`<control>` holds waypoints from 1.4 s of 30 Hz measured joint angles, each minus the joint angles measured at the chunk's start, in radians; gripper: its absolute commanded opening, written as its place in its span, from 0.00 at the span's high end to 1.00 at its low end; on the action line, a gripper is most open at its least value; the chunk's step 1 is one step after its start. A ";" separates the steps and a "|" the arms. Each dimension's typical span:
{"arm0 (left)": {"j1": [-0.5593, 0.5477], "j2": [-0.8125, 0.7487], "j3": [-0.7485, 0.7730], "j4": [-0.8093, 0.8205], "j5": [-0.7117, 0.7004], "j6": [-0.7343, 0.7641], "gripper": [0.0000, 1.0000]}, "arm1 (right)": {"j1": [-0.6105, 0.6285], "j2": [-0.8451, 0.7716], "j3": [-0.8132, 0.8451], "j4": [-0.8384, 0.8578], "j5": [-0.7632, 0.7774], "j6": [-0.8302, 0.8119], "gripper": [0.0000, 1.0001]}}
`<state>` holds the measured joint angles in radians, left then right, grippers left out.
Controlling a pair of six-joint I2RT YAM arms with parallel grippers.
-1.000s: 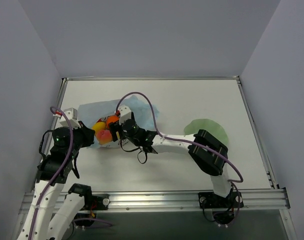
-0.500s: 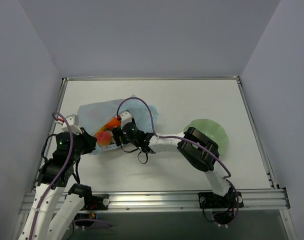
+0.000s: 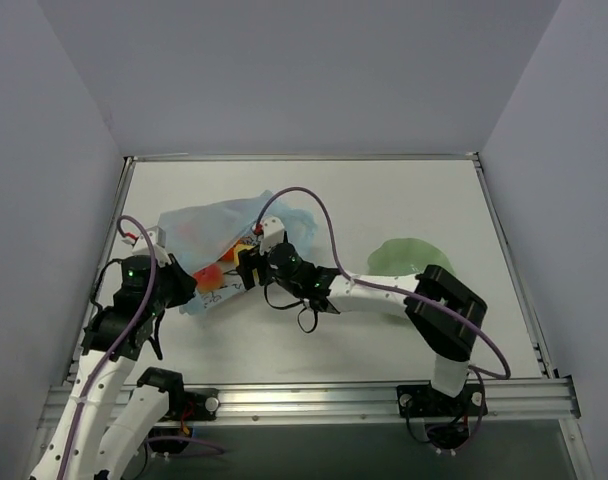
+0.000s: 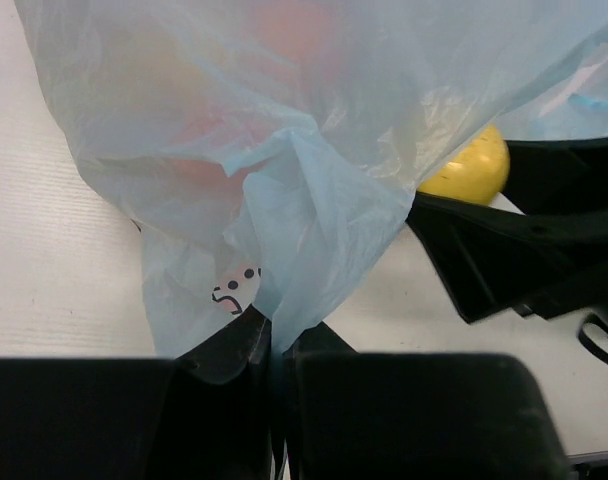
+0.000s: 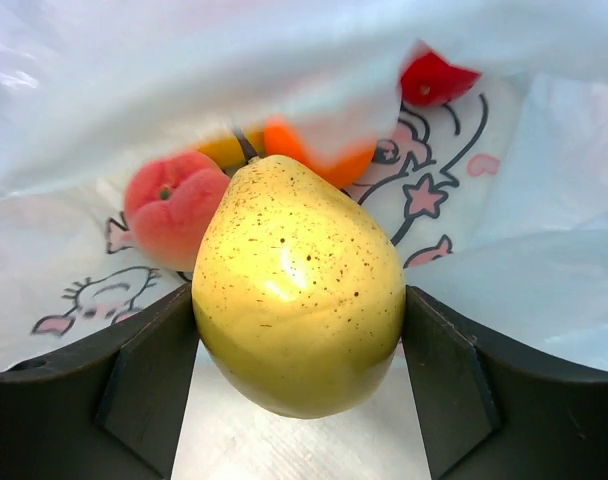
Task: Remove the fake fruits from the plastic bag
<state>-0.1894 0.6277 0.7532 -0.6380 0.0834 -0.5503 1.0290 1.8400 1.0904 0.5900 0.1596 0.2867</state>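
Observation:
The plastic bag, thin light blue with cartoon print, lies at the table's left. My left gripper is shut on a bunched fold at the plastic bag's near edge, the left gripper's jaws pinching the film. At the bag's mouth my right gripper is shut on a speckled yellow pear, with the pads of the right gripper pressed on both its sides. Behind it inside the bag lie a pink peach, an orange fruit and a red one. The pear also shows in the left wrist view.
A pale green dish sits right of centre, partly under the right arm's elbow. A purple cable arcs over the right forearm. Grey walls close in the table's left, back and right sides.
The right gripper has drawn back a little to the right out of the bag's mouth, and its elbow has swung right. The left gripper keeps its hold and has shifted slightly towards me.

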 measured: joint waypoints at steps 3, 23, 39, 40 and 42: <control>0.022 -0.013 0.000 0.002 0.016 0.000 0.98 | 0.000 -0.112 -0.069 0.016 0.001 0.008 0.75; 0.034 -0.077 -0.010 0.025 0.051 -0.003 0.98 | -0.271 -1.070 -0.634 -0.393 0.541 0.314 0.80; 0.035 -0.081 -0.010 0.026 0.059 -0.003 0.96 | -0.511 -0.976 -0.645 -0.489 0.478 0.363 0.12; 0.035 -0.081 -0.010 0.026 0.063 -0.002 0.95 | -0.510 -0.983 -0.643 -0.490 0.473 0.354 0.15; 0.036 -0.080 -0.010 0.025 0.074 0.002 0.94 | -0.510 -0.995 -0.631 -0.491 0.438 0.324 0.32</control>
<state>-0.1535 0.5472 0.7429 -0.6128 0.1570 -0.5480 0.5194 0.8455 0.4599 0.0994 0.5976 0.6109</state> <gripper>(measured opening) 0.050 0.817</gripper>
